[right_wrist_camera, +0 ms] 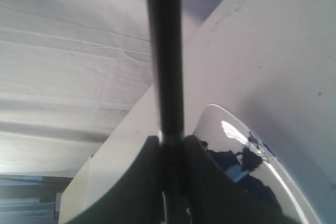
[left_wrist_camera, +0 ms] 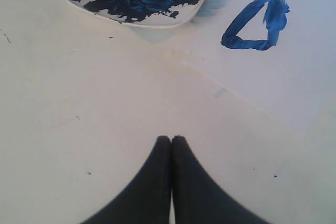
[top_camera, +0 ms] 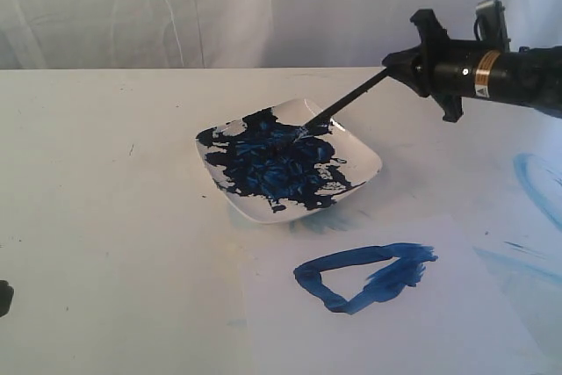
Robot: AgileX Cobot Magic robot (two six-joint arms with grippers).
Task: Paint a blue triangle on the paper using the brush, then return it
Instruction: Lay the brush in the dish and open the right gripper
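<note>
Currently the right gripper (top_camera: 399,66) reaches in from the right of the exterior view, its jaws pinching the upper end of the brush (top_camera: 347,98). The brush's long axis slants down and to the left from that gripper. Its bristle end points into the white dish (top_camera: 369,164) and meets the dark-blue paint there, while the black handle rises clear of the rim towards the gripper. In the right wrist view the handle runs straight out between the two dark fingers (right_wrist_camera: 202,182), which clamp it from either side, with the glossy edge of the dish just beside them.

The dish sits on the off-white bench (top_camera: 105,173), and the paper (top_camera: 421,331) lies flat just beside it, nearer the camera and to the right. On the paper is the blue triangle (top_camera: 364,274), a lopsided outline stretched from left to right, with its right-hand corner smeared into a broad patch. Pale light-blue smears (top_camera: 537,183) mark the bench further right, well apart from the triangle.

The left gripper (left_wrist_camera: 171,141) hovers over bare bench with its fingers pressed together and nothing between them. Its wrist view shows the dish and the triangle ahead of it.
</note>
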